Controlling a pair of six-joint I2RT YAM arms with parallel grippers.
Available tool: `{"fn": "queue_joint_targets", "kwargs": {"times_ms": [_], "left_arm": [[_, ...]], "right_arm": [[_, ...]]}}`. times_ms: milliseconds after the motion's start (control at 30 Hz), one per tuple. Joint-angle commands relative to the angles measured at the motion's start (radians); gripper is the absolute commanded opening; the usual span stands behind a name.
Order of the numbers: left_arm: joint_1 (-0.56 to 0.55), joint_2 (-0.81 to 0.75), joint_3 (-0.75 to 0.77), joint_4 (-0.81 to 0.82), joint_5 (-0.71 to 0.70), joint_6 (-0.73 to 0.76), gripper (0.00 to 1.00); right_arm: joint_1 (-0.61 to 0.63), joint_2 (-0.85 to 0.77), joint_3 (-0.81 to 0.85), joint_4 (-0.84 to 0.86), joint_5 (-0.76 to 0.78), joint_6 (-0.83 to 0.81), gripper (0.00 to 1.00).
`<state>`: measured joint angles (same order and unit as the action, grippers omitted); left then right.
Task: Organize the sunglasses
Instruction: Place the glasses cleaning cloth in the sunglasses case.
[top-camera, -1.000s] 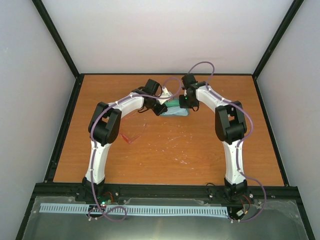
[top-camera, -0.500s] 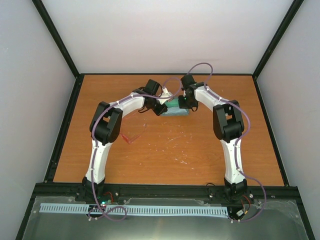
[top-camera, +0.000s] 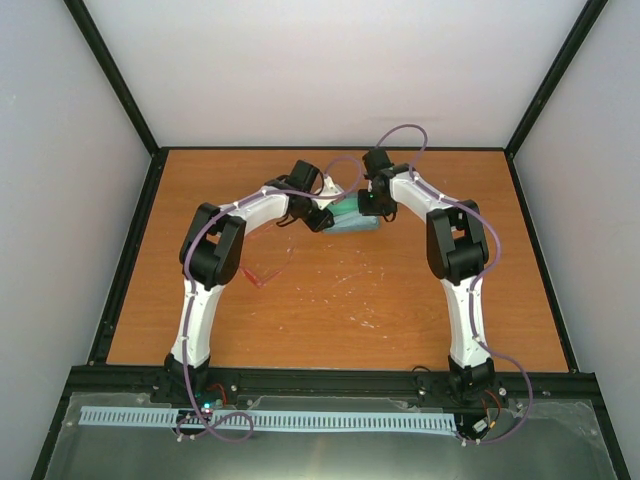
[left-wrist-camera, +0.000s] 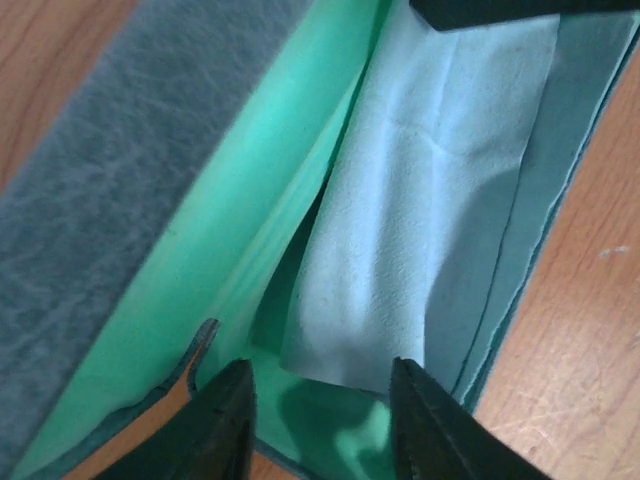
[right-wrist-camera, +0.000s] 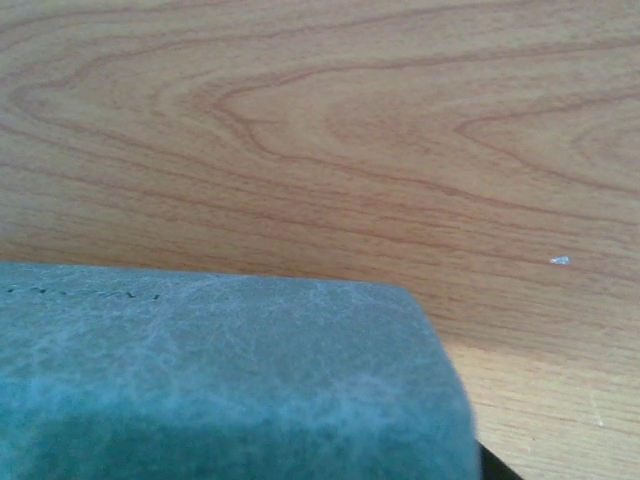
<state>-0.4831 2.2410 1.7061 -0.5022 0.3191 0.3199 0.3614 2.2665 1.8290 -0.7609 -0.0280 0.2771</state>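
My left claw (left-wrist-camera: 320, 425) stood with its two fingers (left-wrist-camera: 225, 425) apart and nothing pinched between them. It hung just over the open case (left-wrist-camera: 90, 220), where the pale blue cloth (left-wrist-camera: 430, 220) lay on the green inside. The right claw (top-camera: 370, 203) was at the other end of the case. If it was apart or together I could not tell, because its camera showed only the grey-blue outside and the table (right-wrist-camera: 400, 120). The sunglasses (top-camera: 268, 272) lay on the table beside the left arm, well apart from the case.

In my judgement one claw should keep the case from folding shut, and the other should fetch the sunglasses by the frame, not by the lens.

Compared with one second before, the right arm had shifted slightly toward the case. The sunglasses had not moved.
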Motion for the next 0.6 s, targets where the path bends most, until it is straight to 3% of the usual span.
{"fn": "queue_joint_targets", "kwargs": {"times_ms": [0, 67, 167, 333, 567], "left_arm": [[0.009, -0.044, -0.032, 0.029, -0.020, -0.014, 0.43], [0.009, -0.074, -0.072, 0.062, -0.028, -0.019, 0.60], [0.010, -0.128, -0.142, 0.123, -0.040, -0.019, 0.68], [0.009, -0.198, -0.213, 0.165, -0.055, -0.015, 0.76], [0.016, -0.334, -0.282, 0.148, -0.071, 0.043, 0.81]], "right_arm": [[0.000, -0.049, -0.044, 0.025, 0.030, 0.018, 0.35], [0.001, -0.075, -0.068, 0.034, 0.037, 0.029, 0.41], [0.003, -0.129, -0.106, 0.046, 0.043, 0.043, 0.48], [0.008, -0.220, -0.177, 0.064, 0.064, 0.058, 0.60], [0.009, -0.337, -0.235, 0.020, 0.098, 0.049, 0.61]]}}
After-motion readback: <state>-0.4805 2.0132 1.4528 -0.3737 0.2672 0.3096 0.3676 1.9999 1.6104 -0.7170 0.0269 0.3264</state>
